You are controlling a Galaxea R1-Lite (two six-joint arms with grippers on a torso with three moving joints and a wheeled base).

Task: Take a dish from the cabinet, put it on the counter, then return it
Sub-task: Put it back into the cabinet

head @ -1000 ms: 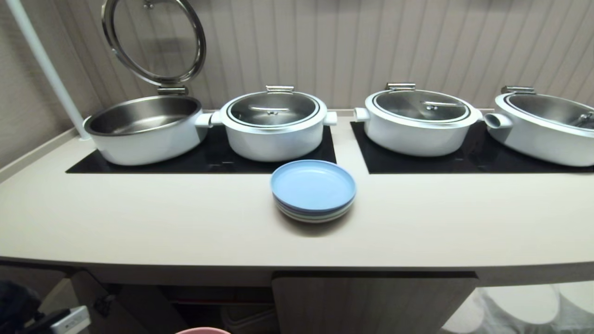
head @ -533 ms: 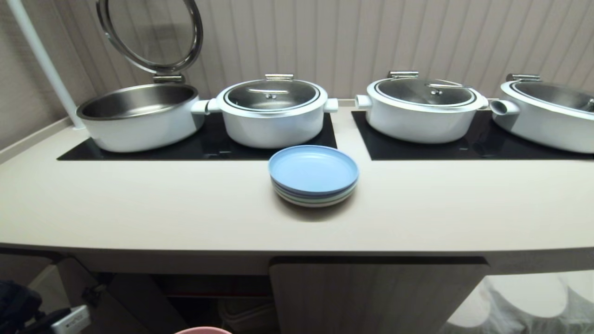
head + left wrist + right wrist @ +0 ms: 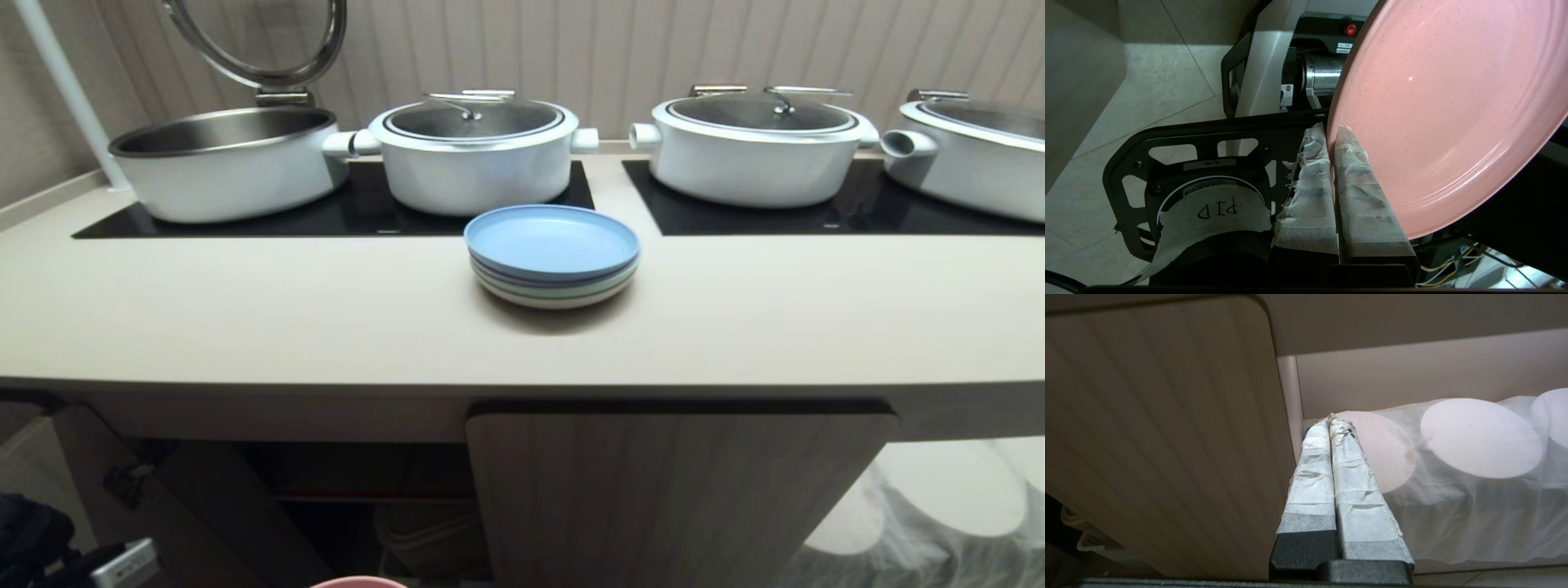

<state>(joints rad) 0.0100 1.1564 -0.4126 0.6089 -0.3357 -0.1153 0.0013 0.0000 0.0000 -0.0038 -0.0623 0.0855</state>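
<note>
In the left wrist view the pink dish (image 3: 1445,114) is held roughly level, its rim pinched between the taped fingers of my left gripper (image 3: 1331,130), which is shut on it above my own base. A sliver of the dish (image 3: 357,581) peeks in at the bottom edge of the head view. The cabinet (image 3: 653,498) sits below the cream counter (image 3: 245,318); its left side stands open and dark, its right door is closed. My right gripper (image 3: 1334,419) is shut on nothing, parked beside the fluted cabinet door (image 3: 1159,428).
A blue-topped stack of plates (image 3: 552,253) rests mid-counter in front of several white pots (image 3: 473,151) on black cooktop panels (image 3: 343,216). The leftmost pot (image 3: 224,159) has its lid raised. Sheet-covered round stools (image 3: 1480,437) stand right of the cabinet.
The whole head view has shifted: the counter and pots sit higher in the picture and more of the cabinet front shows, so the camera has sunk. Nothing on the counter has moved.
</note>
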